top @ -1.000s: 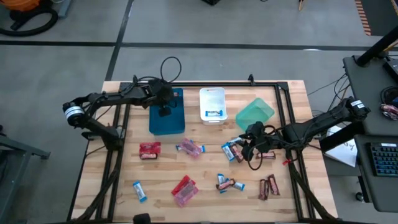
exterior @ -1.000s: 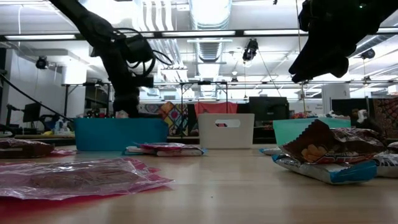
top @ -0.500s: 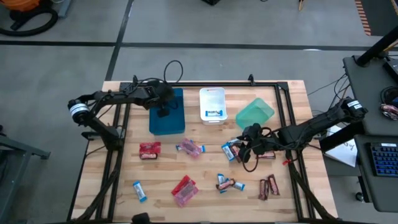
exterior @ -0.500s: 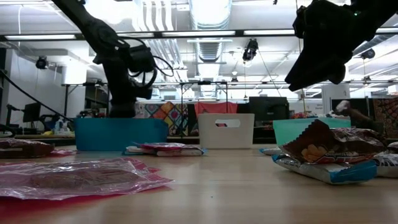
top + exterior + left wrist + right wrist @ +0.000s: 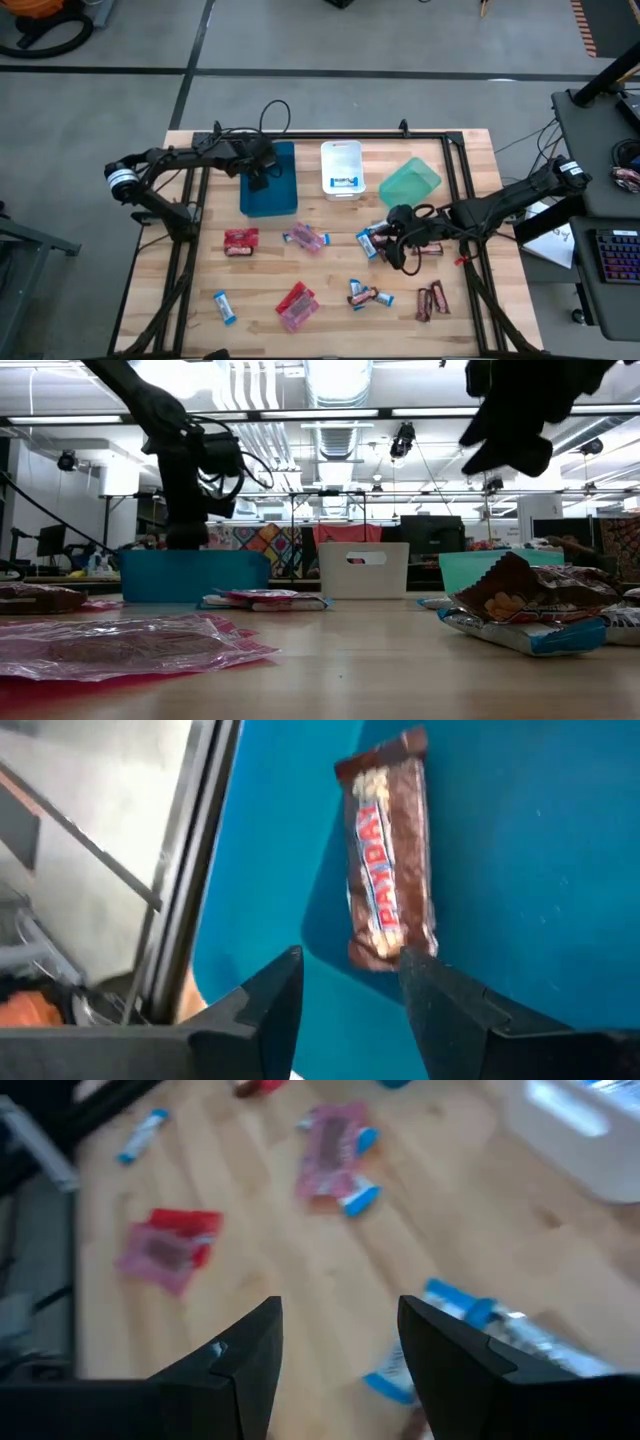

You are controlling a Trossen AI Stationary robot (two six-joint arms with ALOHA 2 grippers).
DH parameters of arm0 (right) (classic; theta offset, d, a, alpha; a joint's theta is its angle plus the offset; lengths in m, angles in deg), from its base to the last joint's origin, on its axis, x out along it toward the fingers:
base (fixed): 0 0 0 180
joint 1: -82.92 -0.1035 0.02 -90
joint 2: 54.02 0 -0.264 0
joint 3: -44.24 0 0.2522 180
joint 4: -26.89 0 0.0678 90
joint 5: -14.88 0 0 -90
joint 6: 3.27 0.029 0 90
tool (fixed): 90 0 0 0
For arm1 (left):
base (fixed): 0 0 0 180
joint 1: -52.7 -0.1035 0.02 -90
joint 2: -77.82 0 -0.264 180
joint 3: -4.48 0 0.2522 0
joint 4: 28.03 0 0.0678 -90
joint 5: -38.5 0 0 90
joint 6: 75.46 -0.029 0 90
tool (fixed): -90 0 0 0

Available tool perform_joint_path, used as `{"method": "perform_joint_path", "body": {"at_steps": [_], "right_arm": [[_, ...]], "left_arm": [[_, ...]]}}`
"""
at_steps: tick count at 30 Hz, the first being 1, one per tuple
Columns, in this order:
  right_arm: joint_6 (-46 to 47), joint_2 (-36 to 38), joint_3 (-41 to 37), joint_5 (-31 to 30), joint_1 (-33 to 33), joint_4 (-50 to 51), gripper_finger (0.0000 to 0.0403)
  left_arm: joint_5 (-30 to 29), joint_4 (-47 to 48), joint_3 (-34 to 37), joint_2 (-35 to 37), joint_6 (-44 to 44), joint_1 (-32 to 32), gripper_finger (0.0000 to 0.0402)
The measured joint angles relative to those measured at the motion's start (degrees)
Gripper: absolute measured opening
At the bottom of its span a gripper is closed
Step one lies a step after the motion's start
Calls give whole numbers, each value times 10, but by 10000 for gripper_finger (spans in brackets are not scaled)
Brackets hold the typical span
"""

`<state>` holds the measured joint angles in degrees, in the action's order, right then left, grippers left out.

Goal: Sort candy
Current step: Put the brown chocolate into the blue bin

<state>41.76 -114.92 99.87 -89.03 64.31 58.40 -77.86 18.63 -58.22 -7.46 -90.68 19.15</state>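
My left gripper (image 5: 350,982) hangs open over the blue tray (image 5: 268,196), at its far left corner. On the tray's floor, just beyond the fingertips, a brown bar (image 5: 388,850) lies flat and untouched. My right gripper (image 5: 340,1338) is open with nothing between its fingers. It hovers above the table at the right (image 5: 393,238), beside a cluster of candy (image 5: 372,241). More candy lies loose on the wood: a red packet (image 5: 240,240), a pink-and-blue piece (image 5: 306,237), a blue bar (image 5: 224,307), a red-pink packet (image 5: 297,305) and brown bars (image 5: 432,299).
A white tray (image 5: 342,158) at the far middle holds a blue-and-white bar (image 5: 344,182). A green tray (image 5: 410,182) stands tilted to its right. A black frame (image 5: 460,180) runs round the table's sides, and cables trail from both arms.
My left gripper has sunk a little over the blue tray and drawn toward the table's left edge. My right gripper has moved up and toward the table's left, closer to the candy cluster.
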Motion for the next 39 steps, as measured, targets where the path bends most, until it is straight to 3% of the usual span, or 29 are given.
{"method": "perform_joint_path", "body": {"at_steps": [4,12,15,23,28,39], "right_arm": [[17,0,26,37,0,40,183],[134,0,53,41,0,197,178],[169,-1,53,51,0,213,178],[197,-57,68,97,0,221,178],[202,-126,117,109,0,290,178],[149,-253,212,93,0,343,186]], "left_arm": [[53,16,0,28,30,8,146],[198,-8,0,126,106,43,135],[231,-35,0,163,137,70,135],[235,-139,6,228,170,183,135],[235,-173,6,237,175,250,135],[235,-186,6,235,205,326,135]]}}
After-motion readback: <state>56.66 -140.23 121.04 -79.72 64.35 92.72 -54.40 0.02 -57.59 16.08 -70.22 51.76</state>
